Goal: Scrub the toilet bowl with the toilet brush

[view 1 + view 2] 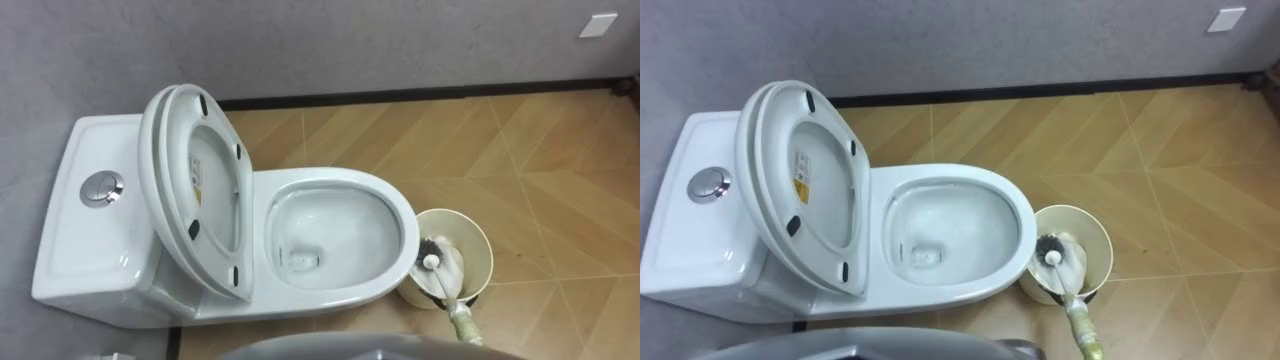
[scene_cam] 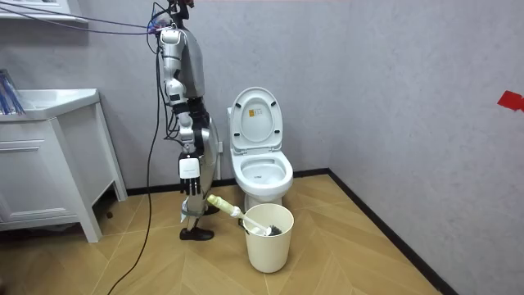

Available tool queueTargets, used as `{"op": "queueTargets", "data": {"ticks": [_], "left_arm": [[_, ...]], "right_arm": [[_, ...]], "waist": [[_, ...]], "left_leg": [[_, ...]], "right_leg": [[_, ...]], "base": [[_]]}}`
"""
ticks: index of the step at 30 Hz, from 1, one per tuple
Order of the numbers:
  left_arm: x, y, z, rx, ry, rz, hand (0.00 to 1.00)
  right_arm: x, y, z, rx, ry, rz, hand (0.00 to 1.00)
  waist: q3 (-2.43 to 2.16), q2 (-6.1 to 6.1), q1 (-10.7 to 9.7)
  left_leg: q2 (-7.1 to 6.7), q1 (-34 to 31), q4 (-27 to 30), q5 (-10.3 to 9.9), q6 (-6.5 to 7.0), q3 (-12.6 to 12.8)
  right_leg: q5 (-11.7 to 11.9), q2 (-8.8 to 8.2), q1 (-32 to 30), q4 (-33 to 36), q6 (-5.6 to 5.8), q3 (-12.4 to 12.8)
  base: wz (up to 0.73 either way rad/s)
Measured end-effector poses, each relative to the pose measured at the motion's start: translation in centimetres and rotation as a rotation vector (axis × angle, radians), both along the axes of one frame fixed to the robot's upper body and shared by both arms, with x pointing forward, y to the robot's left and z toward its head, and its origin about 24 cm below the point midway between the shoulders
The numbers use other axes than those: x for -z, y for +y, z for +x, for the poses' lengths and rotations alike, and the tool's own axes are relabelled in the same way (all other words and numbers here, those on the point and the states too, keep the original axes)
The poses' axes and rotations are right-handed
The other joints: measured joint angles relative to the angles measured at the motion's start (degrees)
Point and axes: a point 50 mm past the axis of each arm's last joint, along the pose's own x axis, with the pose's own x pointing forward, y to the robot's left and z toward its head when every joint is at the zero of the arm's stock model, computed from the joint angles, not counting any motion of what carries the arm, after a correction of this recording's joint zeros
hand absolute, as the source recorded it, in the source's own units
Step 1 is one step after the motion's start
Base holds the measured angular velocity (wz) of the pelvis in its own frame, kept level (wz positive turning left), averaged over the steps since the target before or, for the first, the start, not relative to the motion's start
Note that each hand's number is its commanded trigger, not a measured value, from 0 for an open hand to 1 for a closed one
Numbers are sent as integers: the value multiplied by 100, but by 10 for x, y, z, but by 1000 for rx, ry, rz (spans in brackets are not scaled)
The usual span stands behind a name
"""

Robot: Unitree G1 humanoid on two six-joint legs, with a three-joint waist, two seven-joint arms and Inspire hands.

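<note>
The robot's right hand [image 2: 191, 206] hangs low by its leg, just short of the upper end of the pale-handled toilet brush [image 1: 445, 290]; its fingers do not close round the handle. The brush slants down, its dark-bristled head inside a round cream plastic bucket [image 1: 482, 243] on the wood-patterned floor, just beside the front of the white ceramic toilet [image 1: 398, 212]. The toilet's seat and lid [image 1: 190, 190] are raised.

Room view: robot stands upright on both legs, seen side-on, front twd the room view's right. R arm on cam side, hangs down along torso, elbow slightly bent, forearm approx. vertical. R hand [image 2: 190, 174] low, beside upper leg, back of hand w/ white tag facing cam.
</note>
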Motion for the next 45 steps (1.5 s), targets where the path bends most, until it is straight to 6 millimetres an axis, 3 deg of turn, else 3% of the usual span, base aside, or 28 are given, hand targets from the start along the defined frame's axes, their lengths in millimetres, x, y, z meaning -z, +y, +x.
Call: {"op": "queueTargets", "data": {"ticks": [11,17,26,31,35,38,45], "left_arm": [[0,0,1,0,0,3,0],[0,1,-2,-10,5,14,0],[-1,3,-6,-66,-16,54,0],[-4,11,-10,-135,-42,93,0],[-5,16,-9,-175,-65,109,0],[-8,20,-11,-186,-77,122,0],[-9,24,-3,-168,-120,143,0]], "right_arm": [[0,-1,1,13,-8,-12,0],[0,0,-5,137,-27,-42,0],[-1,-1,-28,718,-71,-122,0],[-4,-5,-38,1211,-149,-179,0],[-5,-10,-38,1400,-187,-226,0],[-8,-20,-24,1471,-236,-269,0],[-27,-58,47,1434,-512,-323,0]], "waist": [[2,-2,4],[-3,11,-8],[-7,25,-71],[-8,8,-243],[-21,-42,-266],[-29,-102,-321],[-37,-111,-303]], "left_leg": [[-2,-19,-1,0,0,-20],[-11,-4,-9,0,0,-67],[-14,39,-21,0,-1,-77],[-13,36,-21,-1,-2,-89],[-10,15,-4,0,-2,-89],[-11,12,2,0,-2,-69],[-28,-113,8,0,2,-71]], "right_leg": [[0,2,-6,-23,0,-2],[7,13,57,-104,0,-13],[1,12,76,-106,-8,13],[0,10,78,-99,-7,6],[1,12,66,-92,-5,2],[6,12,63,-91,0,-6],[47,31,-75,-92,24,2]], "base": [[0],[1],[-2],[1],[1],[-1],[-1]]}}
